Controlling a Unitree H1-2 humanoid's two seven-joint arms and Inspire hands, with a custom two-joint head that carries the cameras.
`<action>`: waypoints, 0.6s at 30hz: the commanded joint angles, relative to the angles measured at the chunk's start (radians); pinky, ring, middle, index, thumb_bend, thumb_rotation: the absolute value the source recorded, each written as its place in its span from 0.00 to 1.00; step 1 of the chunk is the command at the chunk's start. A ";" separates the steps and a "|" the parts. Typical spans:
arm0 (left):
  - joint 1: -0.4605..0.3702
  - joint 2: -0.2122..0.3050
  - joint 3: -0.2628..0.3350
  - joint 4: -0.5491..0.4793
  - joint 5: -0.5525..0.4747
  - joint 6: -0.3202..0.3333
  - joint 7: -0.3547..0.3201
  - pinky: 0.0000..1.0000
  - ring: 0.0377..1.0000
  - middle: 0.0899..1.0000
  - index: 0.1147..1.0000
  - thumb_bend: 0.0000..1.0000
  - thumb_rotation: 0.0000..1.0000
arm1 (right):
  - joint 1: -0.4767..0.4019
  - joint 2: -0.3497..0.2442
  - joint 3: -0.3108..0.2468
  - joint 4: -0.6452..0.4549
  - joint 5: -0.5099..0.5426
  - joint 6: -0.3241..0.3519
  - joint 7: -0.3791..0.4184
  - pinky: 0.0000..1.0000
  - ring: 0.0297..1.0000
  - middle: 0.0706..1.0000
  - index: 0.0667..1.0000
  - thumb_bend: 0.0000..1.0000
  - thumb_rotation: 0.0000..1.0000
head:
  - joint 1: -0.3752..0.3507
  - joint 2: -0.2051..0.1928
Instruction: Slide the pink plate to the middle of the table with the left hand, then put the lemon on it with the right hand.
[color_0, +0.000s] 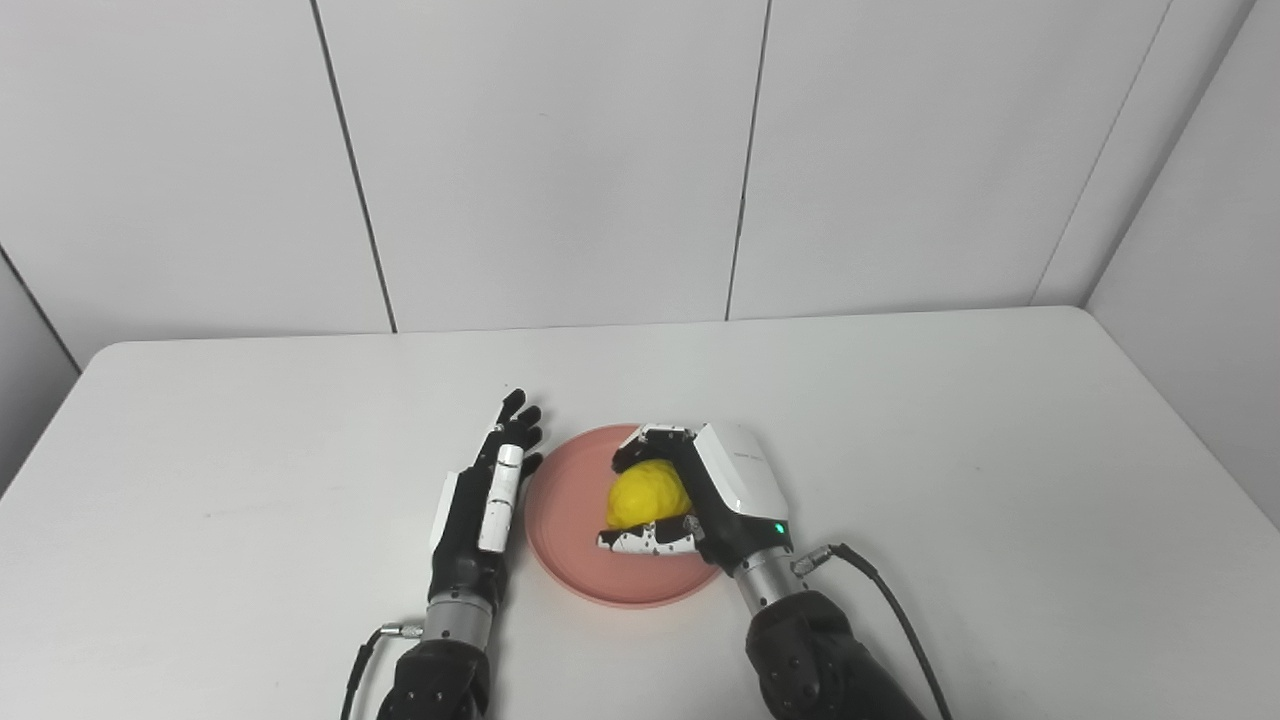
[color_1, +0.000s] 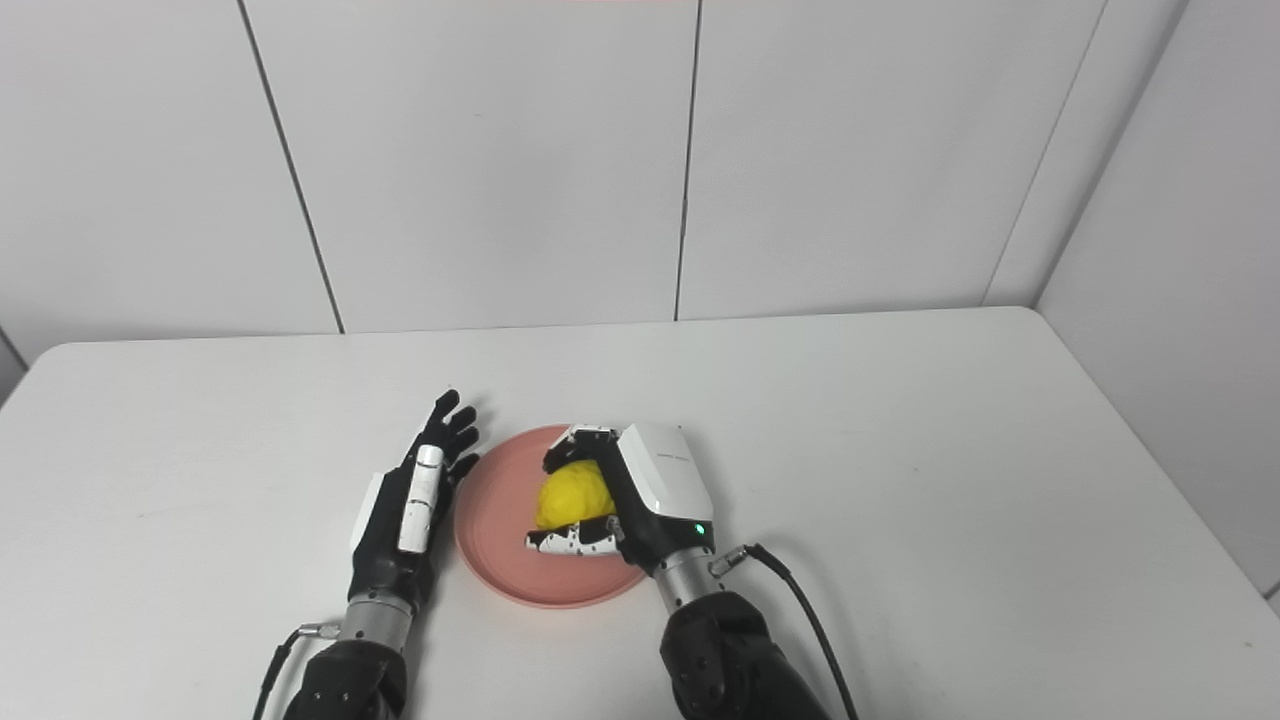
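Right hand (color_0: 715, 495): white shell over black fingers, curled round the lemon and holding it above the plate's right half.
Lemon (color_0: 645, 495): bright yellow, bumpy, rounded; too hidden by the fingers to tell its long axis.
Plate (color_0: 570, 520): pink, round, smooth, shallow-rimmed, lying flat around the middle of the table in view, about midway between its left and right edges.
Left hand (color_0: 488, 495): black with a white bar, flat, fingers straight and a little apart, holding nothing, just beside the plate's left rim, pointing to the far edge.
Table (color_0: 950, 450): white, matt, with rounded far corners.
Wall (color_0: 560, 160): pale panels with dark seams behind the far edge.
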 joint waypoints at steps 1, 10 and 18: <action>0.031 0.002 -0.007 0.033 -0.014 -0.014 -0.017 0.90 0.92 0.93 0.92 0.62 1.00 | -0.018 -0.002 -0.002 -0.053 0.004 -0.073 -0.024 0.65 0.73 0.74 0.67 0.62 0.25 | 0.000 -0.001; 0.030 0.001 -0.007 0.033 -0.007 -0.009 -0.013 0.90 0.93 0.92 0.91 0.61 1.00 | 0.010 -0.009 -0.004 -0.100 0.021 -0.117 -0.003 0.89 0.90 0.90 0.87 0.64 0.66 | 0.000 -0.001; 0.028 -0.002 -0.006 0.034 0.004 -0.008 0.000 0.88 0.91 0.91 0.90 0.61 1.00 | 0.036 0.005 -0.034 -0.123 0.131 -0.154 0.013 0.90 0.92 0.92 0.90 0.68 0.77 | 0.001 -0.004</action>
